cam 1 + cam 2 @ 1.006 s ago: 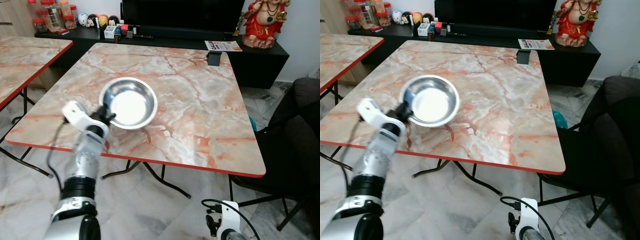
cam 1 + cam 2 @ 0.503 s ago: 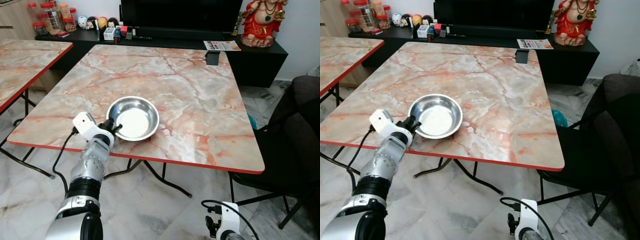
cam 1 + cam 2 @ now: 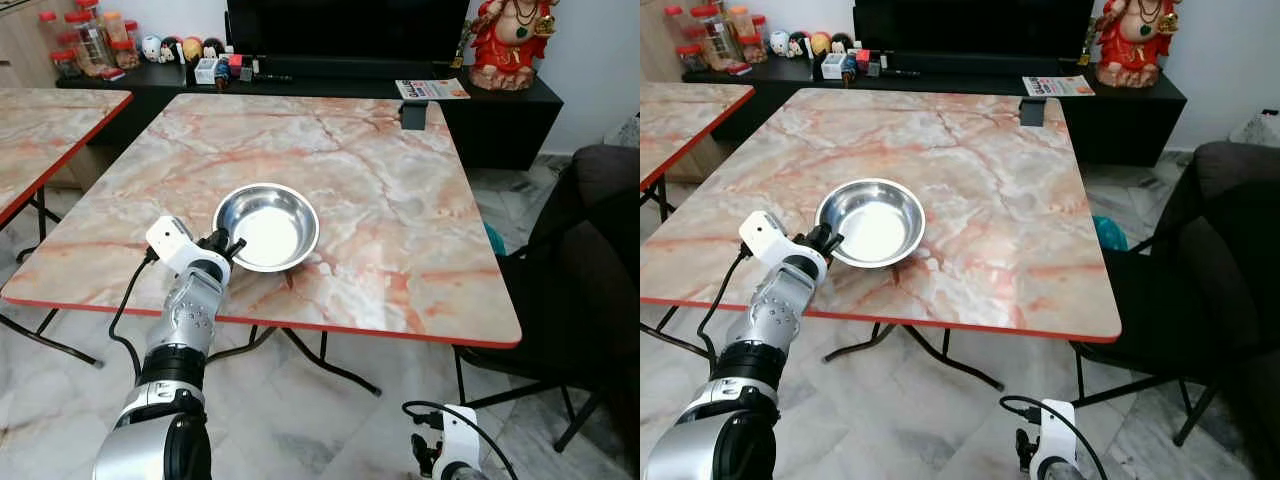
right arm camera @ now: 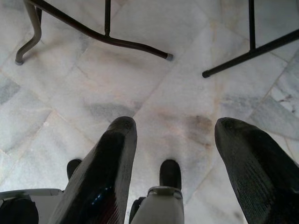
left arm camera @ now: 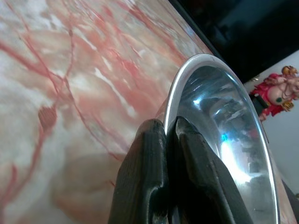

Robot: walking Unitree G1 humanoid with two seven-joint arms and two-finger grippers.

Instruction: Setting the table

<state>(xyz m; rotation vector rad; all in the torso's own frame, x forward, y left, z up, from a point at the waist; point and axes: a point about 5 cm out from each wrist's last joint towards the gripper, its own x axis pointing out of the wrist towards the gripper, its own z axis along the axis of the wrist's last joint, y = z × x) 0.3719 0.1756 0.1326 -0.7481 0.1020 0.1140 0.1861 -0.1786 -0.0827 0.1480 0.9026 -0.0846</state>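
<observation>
The counter (image 3: 400,210) is a square top with a pink and grey marble pattern and a red edge, and it stands on thin dark folding legs over a floor (image 3: 300,420) of pale marble tiles. A second counter (image 3: 40,130) of the same pattern stands to the robot's left, apart from the first. Behind both runs a low black cabinet (image 3: 500,110) with a large dark screen (image 3: 340,25) on it. On this cabinet I count one red statue (image 3: 505,40) at the right end, one flat magazine (image 3: 432,89), some jars (image 3: 85,35) with red lids at the left end, and a row of small toy figures (image 3: 180,47) too small to count. One small black object (image 3: 414,115) stands at the far right corner of the counter. A dark chair (image 3: 590,260) stands just beside the counter on the robot's right.

There is one bowl (image 3: 267,226) of shiny steel held just above the counter, near the front edge and toward the robot's left; it is empty inside. The left claw (image 3: 222,246) reaches over the front edge and is closed on the near rim of the bowl, and in the left wrist view its fingers (image 5: 149,182) are pressed together on the rim. The right claw (image 4: 175,154) hangs low over the floor with its two fingers (image 4: 107,163) wide apart and nothing between them.
</observation>
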